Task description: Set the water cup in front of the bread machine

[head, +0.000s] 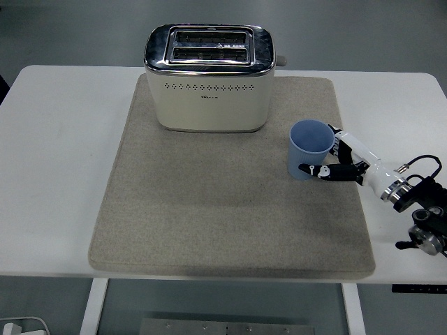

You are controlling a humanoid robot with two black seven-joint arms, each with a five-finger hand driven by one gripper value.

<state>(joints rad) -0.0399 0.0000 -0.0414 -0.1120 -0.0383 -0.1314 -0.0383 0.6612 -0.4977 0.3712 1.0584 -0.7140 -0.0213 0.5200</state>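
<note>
Reaching for the blue cup [311,149], the right robot hand [341,159] has its fingers [316,169] around the cup's right side. This cup stands upright on the grey mat [230,202] covering the table [56,174], right of and slightly nearer than the cream toaster [209,87].

right hand [341,162]: white shell over the back, black fingers [323,171] with small white marks at the joints. Silver metal ring at the wrist [393,194], black arm [427,218] hardware behind it with exposed round fittings. Thin black cable [422,160] loops above the wrist, pale connector at its end.
</note>
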